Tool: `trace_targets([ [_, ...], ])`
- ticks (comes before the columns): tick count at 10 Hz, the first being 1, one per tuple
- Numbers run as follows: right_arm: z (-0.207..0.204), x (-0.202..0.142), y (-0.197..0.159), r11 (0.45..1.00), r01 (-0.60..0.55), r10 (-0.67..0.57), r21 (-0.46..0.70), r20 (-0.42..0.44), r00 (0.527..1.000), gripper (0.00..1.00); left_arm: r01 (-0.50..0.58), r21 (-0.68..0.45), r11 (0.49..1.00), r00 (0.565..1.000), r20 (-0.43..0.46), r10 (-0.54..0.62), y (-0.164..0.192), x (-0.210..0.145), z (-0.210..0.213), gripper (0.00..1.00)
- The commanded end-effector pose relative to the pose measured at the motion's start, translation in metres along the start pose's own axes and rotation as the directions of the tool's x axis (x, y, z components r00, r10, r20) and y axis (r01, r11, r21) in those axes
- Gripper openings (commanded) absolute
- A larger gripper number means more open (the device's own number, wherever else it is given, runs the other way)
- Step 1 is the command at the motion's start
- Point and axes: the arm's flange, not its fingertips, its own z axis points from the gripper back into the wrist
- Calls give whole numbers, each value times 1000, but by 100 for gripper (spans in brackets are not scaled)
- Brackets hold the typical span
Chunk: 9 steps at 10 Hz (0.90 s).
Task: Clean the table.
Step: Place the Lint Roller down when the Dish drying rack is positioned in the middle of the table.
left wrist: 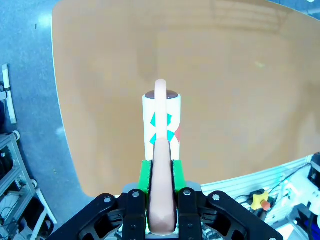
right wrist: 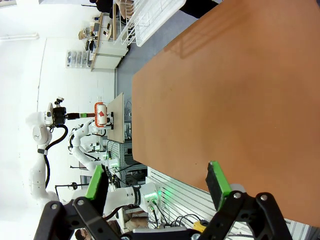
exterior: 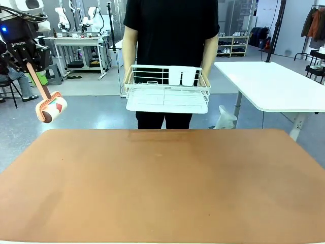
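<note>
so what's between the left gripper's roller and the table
Nothing. In the left wrist view the lint roller, clamped in the left gripper, hangs over bare table top. The front view shows it held up in open air by the table's far left corner.

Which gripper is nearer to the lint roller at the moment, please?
Left. The left gripper is shut on the handle of the lint roller, holding it in the air off the table. The right gripper is open near the table's edge, well apart from the roller.
</note>
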Motion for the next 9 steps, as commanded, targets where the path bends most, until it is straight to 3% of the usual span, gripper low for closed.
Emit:
trace_targets([
  [1,1,-1,4,1000,-5,5,13,7,1000,100,-24,1,1000,1000,7,24,-2,2,5,21],
  [9,1,-1,4,1000,-5,5,13,7,1000,100,-24,1,1000,1000,7,24,-2,2,5,21],
])
